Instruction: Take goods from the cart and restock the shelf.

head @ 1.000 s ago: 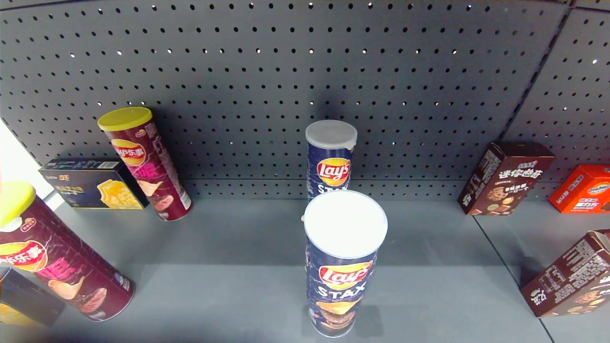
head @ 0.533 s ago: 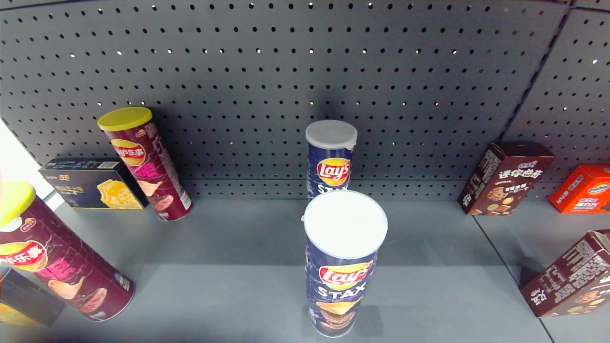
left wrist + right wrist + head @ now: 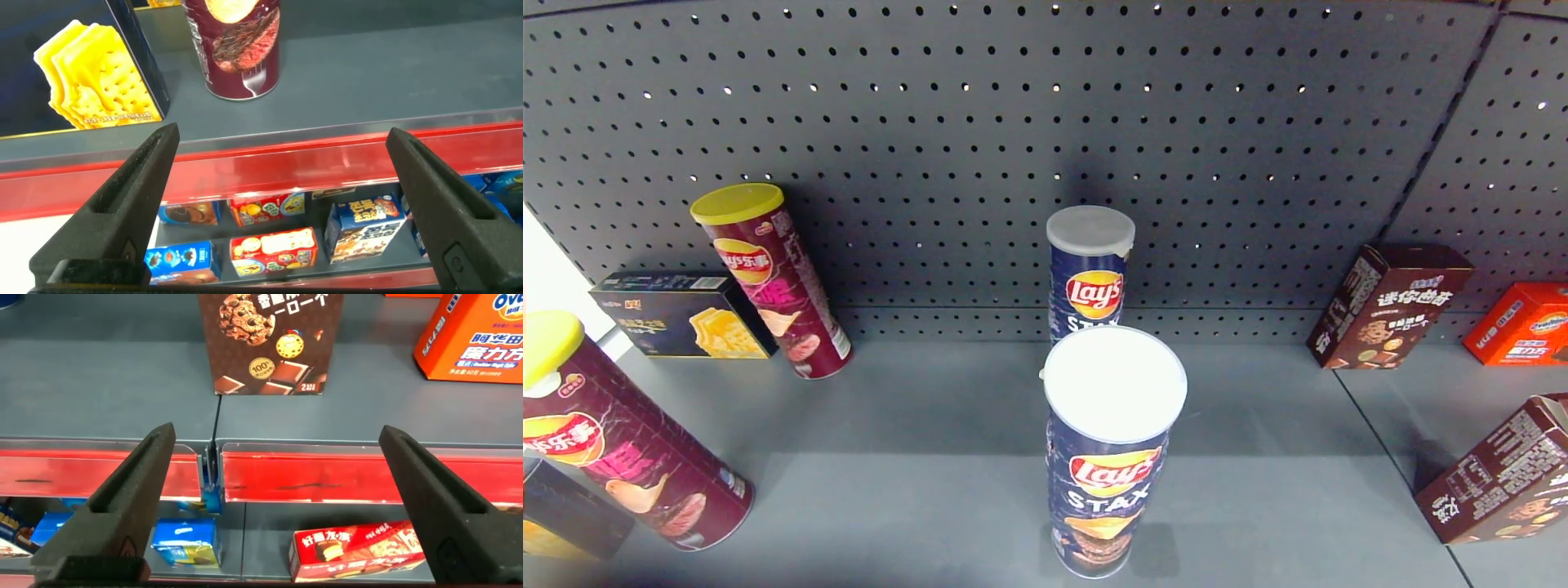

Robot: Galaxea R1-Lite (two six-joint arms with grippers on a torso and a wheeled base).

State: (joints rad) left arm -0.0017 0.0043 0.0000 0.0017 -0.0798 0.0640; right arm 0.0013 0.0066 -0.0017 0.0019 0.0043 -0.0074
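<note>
Before the red front rail [image 3: 327,167] of the grey metal shelf [image 3: 368,73]: left claw [image 3: 282,131] and right claw [image 3: 278,429], both spread wide, gripping and touching nothing. At shelf centre: dark blue cylindrical chip can with white plastic lid [image 3: 1107,490], upright, masking the base of an identical can [image 3: 1088,278] behind. Far left: maroon can with yellow lid [image 3: 621,457], cropped by the frame edge.
</note>
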